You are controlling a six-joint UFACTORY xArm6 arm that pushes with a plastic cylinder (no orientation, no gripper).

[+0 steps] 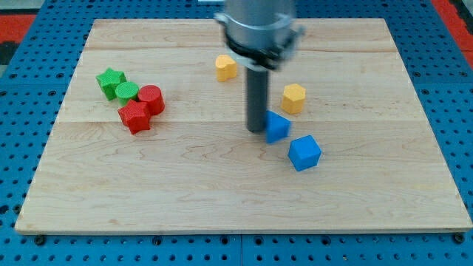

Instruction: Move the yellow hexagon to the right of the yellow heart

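Observation:
The yellow hexagon sits right of the board's middle. The yellow heart lies up and to the left of it, near the view's top. My tip is at the lower end of the dark rod, below and left of the hexagon, touching or nearly touching the left side of a blue block. The tip is well below the heart.
A blue cube lies below and right of the tip. At the view's left is a cluster: green star, green cylinder, red cylinder, red star. The wooden board has blue matting around it.

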